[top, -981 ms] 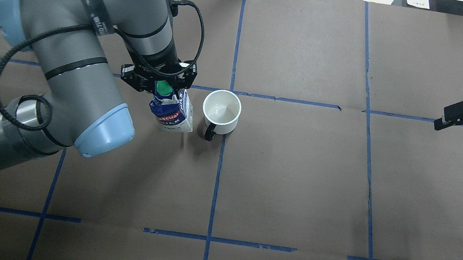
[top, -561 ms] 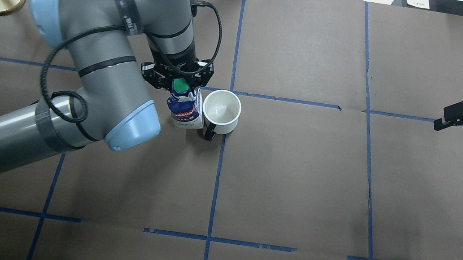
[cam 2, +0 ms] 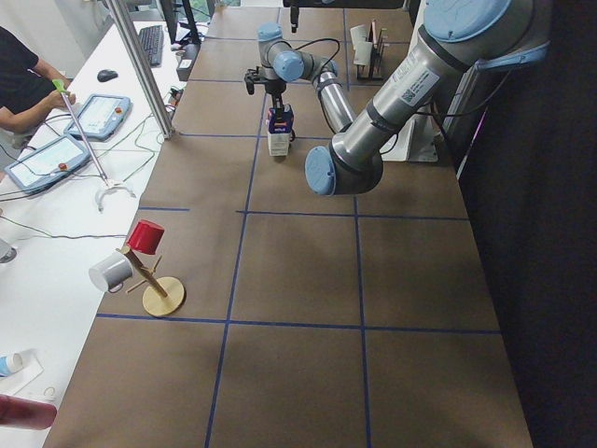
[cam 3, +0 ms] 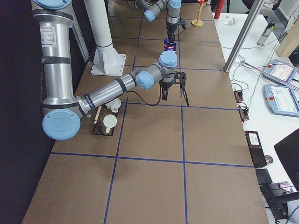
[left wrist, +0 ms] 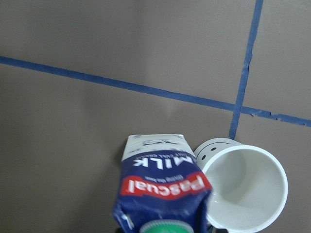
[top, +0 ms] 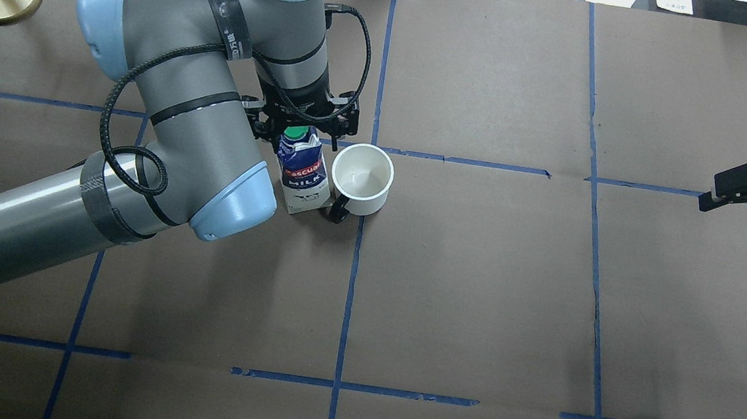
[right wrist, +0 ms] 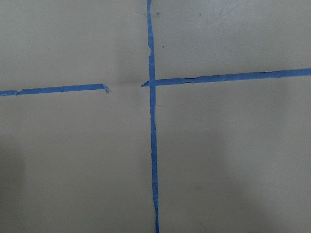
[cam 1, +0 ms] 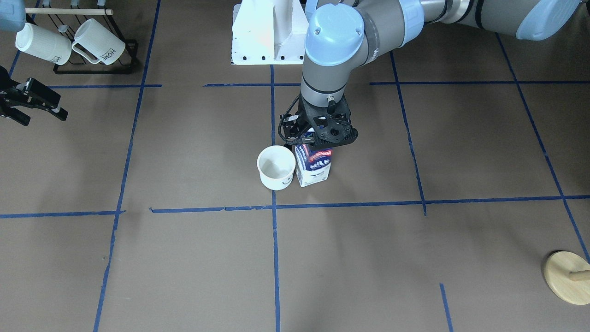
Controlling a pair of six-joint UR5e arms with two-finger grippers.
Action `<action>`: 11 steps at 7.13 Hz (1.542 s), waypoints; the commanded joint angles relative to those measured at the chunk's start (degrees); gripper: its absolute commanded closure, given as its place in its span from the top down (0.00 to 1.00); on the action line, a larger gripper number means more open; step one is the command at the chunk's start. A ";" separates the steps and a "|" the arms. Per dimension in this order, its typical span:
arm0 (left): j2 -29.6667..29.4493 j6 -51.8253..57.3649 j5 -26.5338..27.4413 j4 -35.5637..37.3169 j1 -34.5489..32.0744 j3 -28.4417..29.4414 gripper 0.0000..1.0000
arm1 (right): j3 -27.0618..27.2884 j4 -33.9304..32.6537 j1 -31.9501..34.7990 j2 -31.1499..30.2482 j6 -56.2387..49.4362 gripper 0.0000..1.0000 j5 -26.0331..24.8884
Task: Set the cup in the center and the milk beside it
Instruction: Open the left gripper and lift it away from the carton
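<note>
Left gripper (top: 299, 127) opening at gable top of milk (top: 306, 182), blue-white green-capped carton standing directly below it, just beside cup (top: 362, 177) near center (cam 1: 274, 207); right gripper (top: 741, 197) jaws parted, well apart.

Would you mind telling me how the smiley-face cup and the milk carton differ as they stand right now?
The milk is a tall, boxy, blue-and-white carton with a closed top and a green cap. The cup is shorter, round, white and open-topped, with nothing inside. The left gripper is letting go of the milk at its top, while nothing holds the cup. Both stand upright, close side by side, on the brown table.
</note>
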 commanded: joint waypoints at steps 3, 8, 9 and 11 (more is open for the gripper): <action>5.00 -0.09 -0.07 4.20 -3.37 -16.91 1.00 | 0.00 0.00 -0.03 0.00 0.00 1.00 0.01; 33.38 33.68 -0.77 15.04 -16.89 -42.90 1.00 | 0.17 0.09 0.06 -0.44 -0.52 1.00 -0.25; 36.82 39.67 -0.78 15.04 -19.18 -42.83 1.00 | 0.43 0.09 0.24 -0.87 -0.79 1.00 -0.26; 42.72 47.78 -0.86 14.42 -22.53 -42.22 1.00 | 1.66 0.18 1.54 -3.68 -1.14 1.00 -0.34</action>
